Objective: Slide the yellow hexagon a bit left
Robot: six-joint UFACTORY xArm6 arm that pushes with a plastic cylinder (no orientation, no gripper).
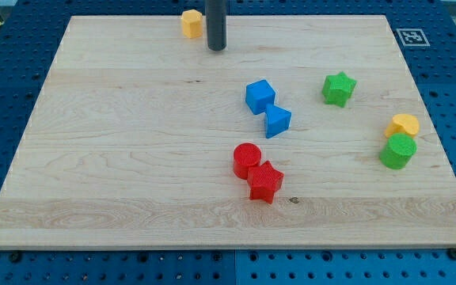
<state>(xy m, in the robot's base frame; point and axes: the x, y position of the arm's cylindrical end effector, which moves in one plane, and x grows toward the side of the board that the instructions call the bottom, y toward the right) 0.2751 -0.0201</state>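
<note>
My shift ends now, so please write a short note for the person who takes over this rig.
My tip: at the view's top, just right of the yellow hexagon, a small gap between them.
Yellow hexagon: at the top edge of the board, left of centre.
Done: tip set on the side to push from. How far the hexagon has gone, I cannot tell.
Left: push it a bit towards the view's left, then stop.

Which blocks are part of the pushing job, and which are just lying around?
Part of the job: yellow hexagon at the view's top; my tip just to its right.

Just lying about: blue cube, blue block, green star, yellow block, green cylinder, red cylinder, red star.
</note>
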